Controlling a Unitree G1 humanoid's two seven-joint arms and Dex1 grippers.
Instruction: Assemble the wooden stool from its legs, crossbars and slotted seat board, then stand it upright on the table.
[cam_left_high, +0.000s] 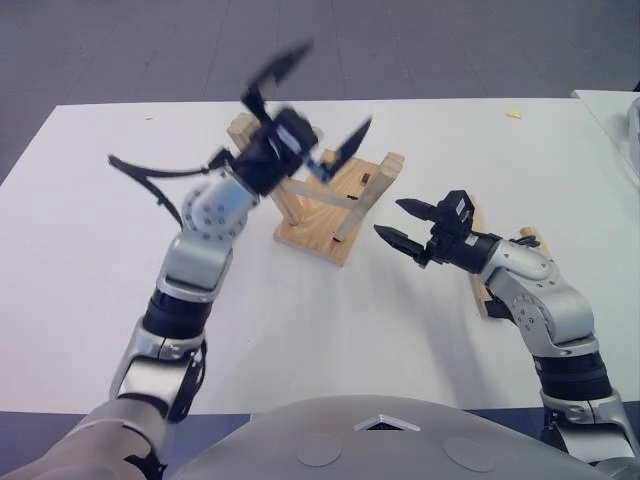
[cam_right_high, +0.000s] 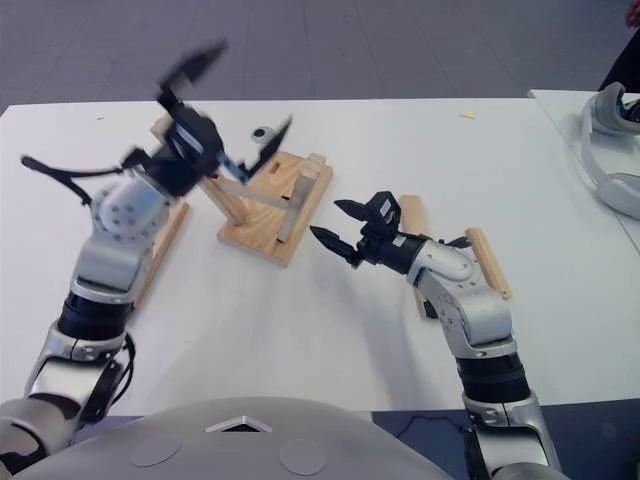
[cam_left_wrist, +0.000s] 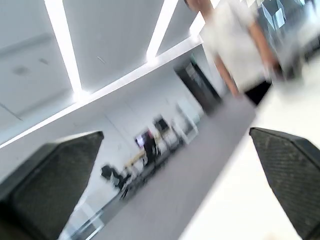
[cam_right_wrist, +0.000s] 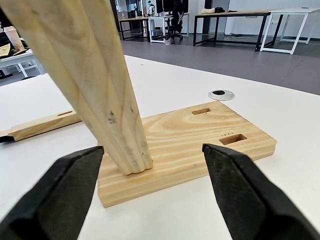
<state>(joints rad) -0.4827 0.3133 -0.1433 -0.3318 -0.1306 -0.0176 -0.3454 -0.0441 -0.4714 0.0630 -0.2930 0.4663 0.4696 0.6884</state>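
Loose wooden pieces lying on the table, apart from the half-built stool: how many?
3 loose pieces: one under the left arm, two by the right arm; more may be hidden.

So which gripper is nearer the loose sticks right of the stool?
Right. The right gripper is just beside the sticks, between them and the stool; the left gripper is raised above the stool.
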